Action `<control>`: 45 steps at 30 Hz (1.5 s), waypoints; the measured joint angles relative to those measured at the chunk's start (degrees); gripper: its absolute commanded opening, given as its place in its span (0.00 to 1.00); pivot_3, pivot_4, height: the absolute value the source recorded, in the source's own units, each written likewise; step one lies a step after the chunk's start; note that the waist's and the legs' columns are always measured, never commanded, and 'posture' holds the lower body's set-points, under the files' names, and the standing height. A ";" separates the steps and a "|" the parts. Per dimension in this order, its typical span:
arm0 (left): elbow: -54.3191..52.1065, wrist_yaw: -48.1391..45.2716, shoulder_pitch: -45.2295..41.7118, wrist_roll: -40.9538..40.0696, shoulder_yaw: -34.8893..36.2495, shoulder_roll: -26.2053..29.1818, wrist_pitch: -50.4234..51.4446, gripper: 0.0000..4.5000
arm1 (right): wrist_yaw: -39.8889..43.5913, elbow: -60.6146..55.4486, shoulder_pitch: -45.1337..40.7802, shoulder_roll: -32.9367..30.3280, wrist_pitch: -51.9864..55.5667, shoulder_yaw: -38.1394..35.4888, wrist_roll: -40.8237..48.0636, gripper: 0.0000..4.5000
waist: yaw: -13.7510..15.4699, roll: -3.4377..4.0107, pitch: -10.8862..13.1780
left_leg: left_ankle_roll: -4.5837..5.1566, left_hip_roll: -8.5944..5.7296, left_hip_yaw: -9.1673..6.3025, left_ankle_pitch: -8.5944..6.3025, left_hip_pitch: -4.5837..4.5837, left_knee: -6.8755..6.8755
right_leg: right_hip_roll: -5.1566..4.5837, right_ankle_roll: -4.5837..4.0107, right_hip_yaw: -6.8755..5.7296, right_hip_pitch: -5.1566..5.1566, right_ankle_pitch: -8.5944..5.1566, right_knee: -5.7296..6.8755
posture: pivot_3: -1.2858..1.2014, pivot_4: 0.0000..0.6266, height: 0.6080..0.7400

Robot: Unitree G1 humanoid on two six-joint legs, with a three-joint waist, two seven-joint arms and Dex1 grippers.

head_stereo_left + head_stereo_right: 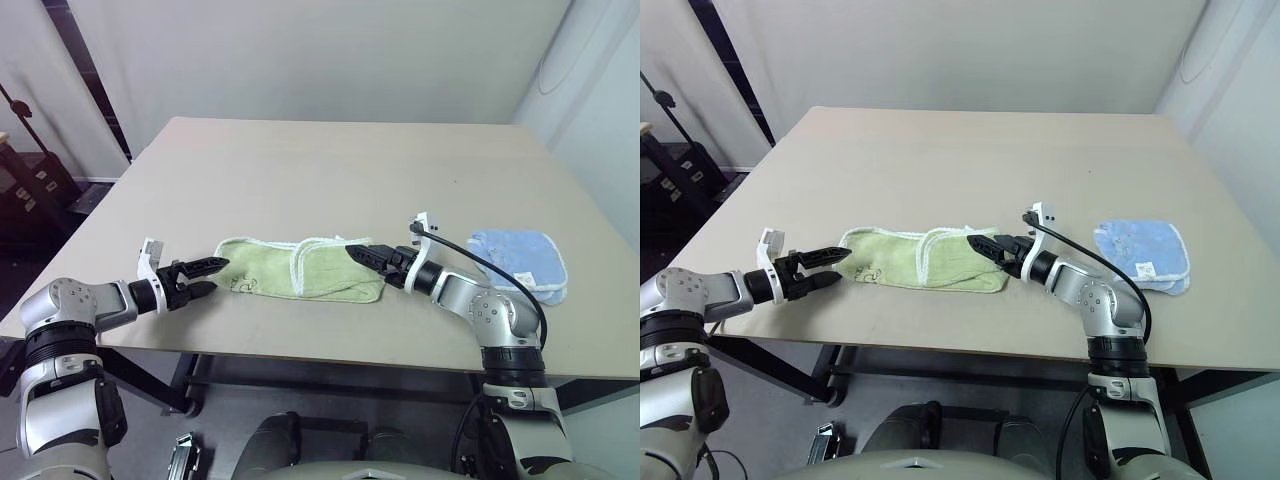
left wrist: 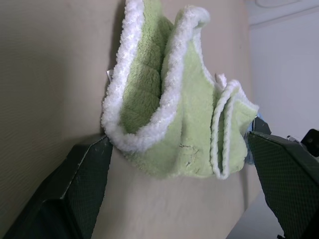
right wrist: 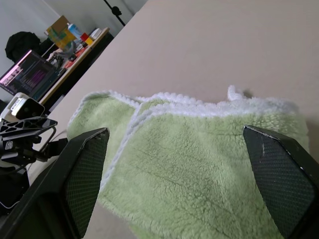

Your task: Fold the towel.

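Beige table (image 1: 300, 170): green towel (image 1: 300, 268) lies half-folded. Left gripper (image 1: 205, 277) and right gripper (image 1: 365, 255), both spread empty, flank its ends. Next: pinch edge, fold over.

A light blue towel (image 1: 522, 262) with white edging lies flat near the right edge of the beige bench (image 1: 330, 170), a small white tag on it. Beyond the bench, an open laptop (image 3: 29, 73) glows on a cluttered side desk (image 3: 75, 50).
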 measured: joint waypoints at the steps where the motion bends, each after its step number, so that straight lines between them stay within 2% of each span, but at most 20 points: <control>1: 0.58 0.41 -0.36 0.00 0.24 -0.33 -0.38 1.00 | -0.35 0.00 0.02 0.02 -0.10 0.00 -0.22 0.99 | 0.07 0.00 0.00 | 0.00 0.00 0.00 0.00 0.00 0.00 | 0.00 0.00 0.00 0.00 0.00 0.00 | 0.52 0.00 0.76; 2: 0.92 0.71 -0.64 0.00 0.49 -0.63 -0.63 1.00 | -0.64 0.00 0.05 0.04 -0.20 0.00 -0.57 0.99 | 0.10 0.00 0.00 | 0.00 0.00 0.00 0.00 0.00 0.00 | 0.00 0.00 0.00 0.00 0.00 -0.01 | 0.52 0.00 0.76; 5: 3.33 2.60 -1.92 0.39 1.79 -1.67 -2.77 0.86 | -1.45 0.00 0.13 0.13 -0.54 -0.04 -1.13 1.00 | -0.07 0.00 0.00 | 0.00 0.00 -0.01 0.00 0.00 0.00 | 0.01 0.01 -0.02 -0.01 0.00 -0.01 | 0.52 0.00 0.76; 12: 3.75 4.86 -2.12 0.71 2.51 -3.06 -3.92 0.31 | -1.86 -0.02 0.78 0.12 -1.45 -0.14 -1.94 1.00 | -0.38 0.00 0.00 | 0.00 0.00 -0.01 0.02 -0.01 0.02 | 0.04 0.11 0.00 -0.07 -0.04 -0.03 | 0.52 0.00 0.76; 15: 1.81 5.09 -2.12 -0.26 2.89 -4.11 -3.07 0.04 | -1.65 -0.27 1.19 0.08 -1.88 0.03 -2.09 1.00 | -0.41 -0.01 0.00 | -0.01 0.00 0.00 0.04 -0.02 0.06 | 0.05 0.18 0.04 -0.07 -0.09 -0.05 | 0.52 0.00 0.76; 16: 1.11 5.10 -2.12 -0.59 2.94 -4.22 -2.99 0.00 | -1.48 -0.30 1.34 0.06 -1.92 0.05 -2.10 1.00 | -0.47 -0.01 0.00 | -0.01 0.00 0.01 0.04 -0.02 0.06 | 0.06 0.19 0.05 -0.07 -0.09 -0.05 | 0.52 0.00 0.76; 24: -2.51 0.21 -3.49 -4.06 3.70 -2.98 -2.20 0.00 | 1.52 -6.63 4.46 -1.72 -2.05 -0.81 0.27 1.00 | -0.50 -0.03 0.01 | -0.02 0.01 0.03 0.04 -0.02 0.07 | 0.08 0.23 0.07 -0.08 -0.13 -0.07 | 0.52 0.00 0.76; 28: -6.37 -7.13 -4.37 -3.99 -2.29 -1.50 -3.35 0.00 | 2.71 -11.42 7.08 -3.97 -1.51 -4.74 4.32 1.00 | -0.13 -0.03 0.01 | -0.02 0.00 0.10 0.04 -0.06 0.07 | 0.01 0.21 0.08 -0.06 -0.13 -0.14 | 0.52 0.00 0.76; 31: -10.13 -13.32 -5.93 -3.95 -9.72 -2.28 -3.41 0.00 | 2.54 -13.87 8.30 -5.96 -1.33 -8.05 6.05 1.00 | -0.10 -0.03 0.01 | -0.02 0.00 0.11 0.03 -0.09 0.07 | 0.00 0.20 0.07 0.00 -0.12 -0.31 | 0.52 0.00 0.76; 36: -10.96 -16.04 -11.65 -1.55 -19.25 -9.29 -6.12 0.00 | -0.75 -13.77 9.27 -6.19 -1.52 -9.95 5.78 1.00 | -0.18 -0.04 0.01 | -0.01 0.01 0.11 0.04 -0.12 0.06 | 0.01 0.20 0.06 0.05 -0.11 -0.49 | 0.52 0.00 0.76; 41: -1.42 -15.45 -18.46 4.87 -25.20 -17.52 -13.33 0.00 | -4.19 -13.94 10.15 -5.53 -2.60 -10.89 5.72 1.00 | -0.31 -0.06 0.03 | 0.16 0.01 0.14 0.16 -0.13 0.08 | 0.09 0.33 0.07 0.32 -0.14 -0.59 | 0.52 0.00 0.76; 45: 5.35 -15.91 -19.92 9.04 -27.88 -23.67 -18.80 0.00 | -6.05 -15.09 12.40 -5.42 -3.37 -11.26 5.69 1.00 | -0.14 -0.11 0.06 | 0.19 0.01 0.14 0.15 -0.13 0.08 | 0.11 0.56 0.04 0.36 -0.11 -0.60 | 0.52 0.00 0.76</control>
